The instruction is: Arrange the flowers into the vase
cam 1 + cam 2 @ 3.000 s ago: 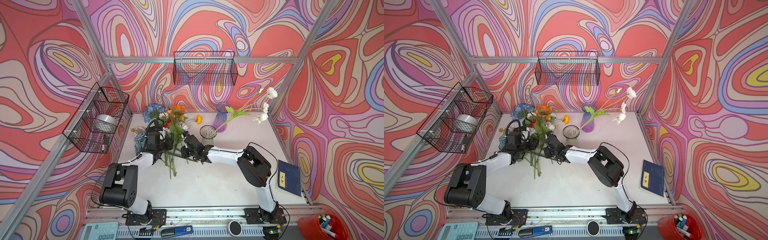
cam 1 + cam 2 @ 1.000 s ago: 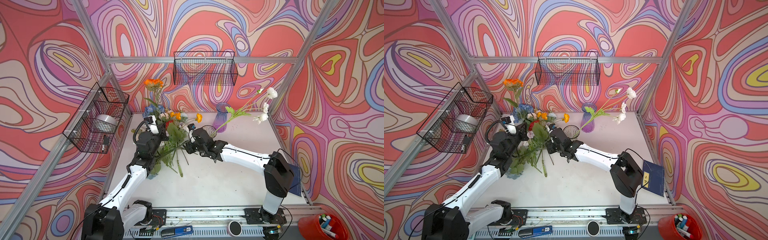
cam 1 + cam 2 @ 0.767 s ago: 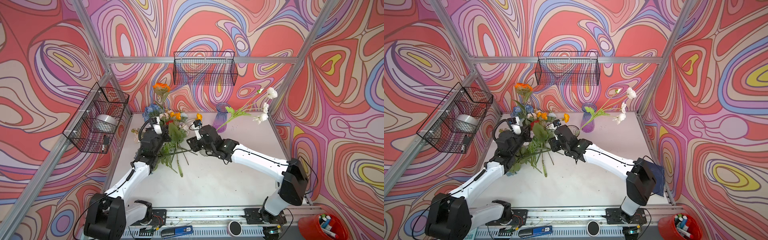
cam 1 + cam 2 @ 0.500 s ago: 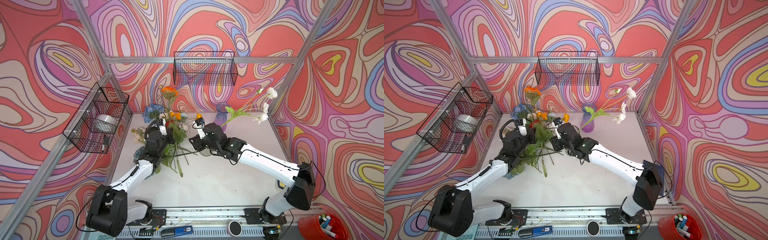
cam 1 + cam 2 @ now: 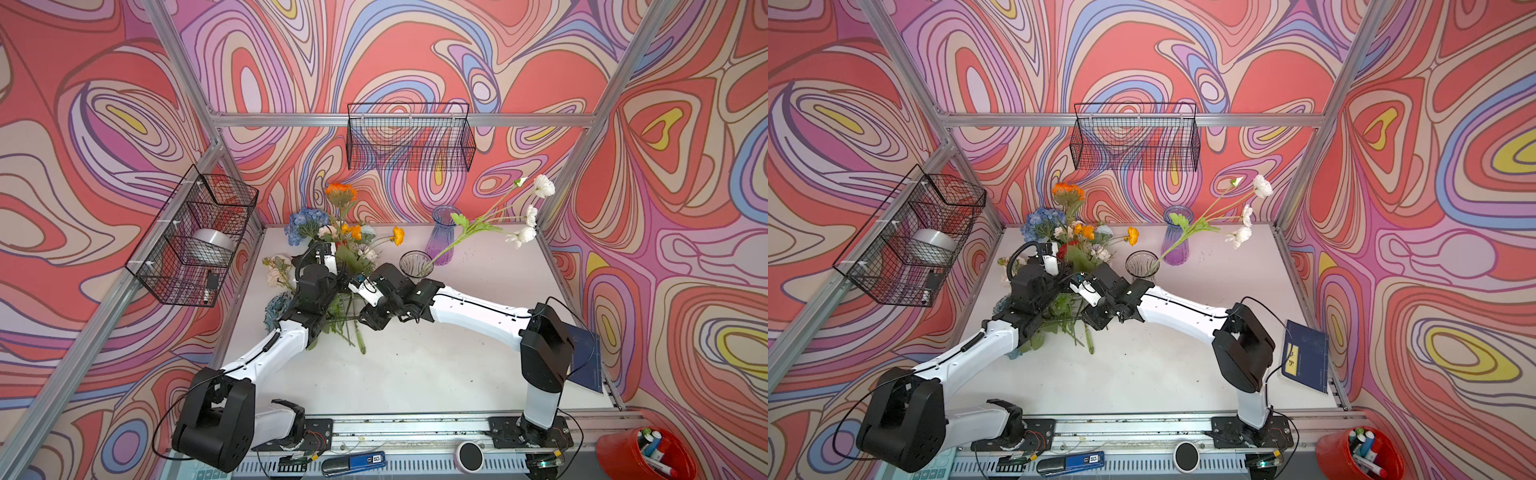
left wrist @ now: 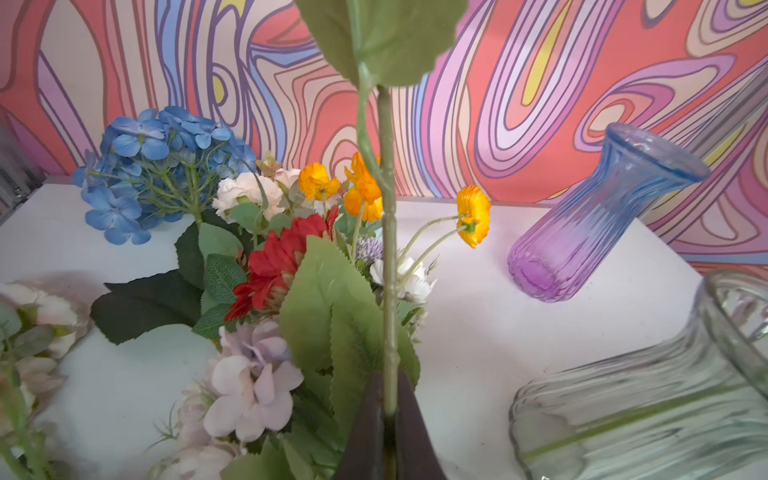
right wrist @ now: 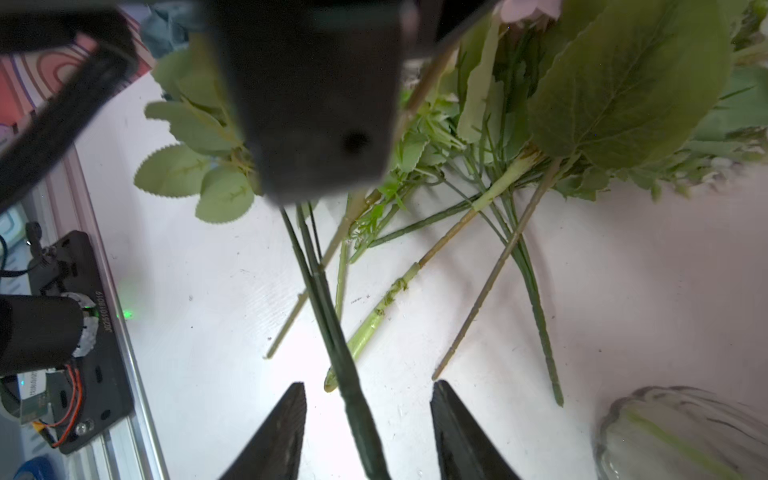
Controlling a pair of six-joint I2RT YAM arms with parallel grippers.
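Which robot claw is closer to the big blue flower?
Left. The left gripper, shut on the tall orange flower's stem, is close in front of the blue flower. The right gripper is farther forward, open around a green stem.

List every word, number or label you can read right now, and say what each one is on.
"J0251018019": white print along the black base plate in the right wrist view; a digit or two may be off.
"SD": white badge on the blue device at the front rail, only roughly legible.
Yellow label on the blue book: marks too small to read.
No other text can be read.
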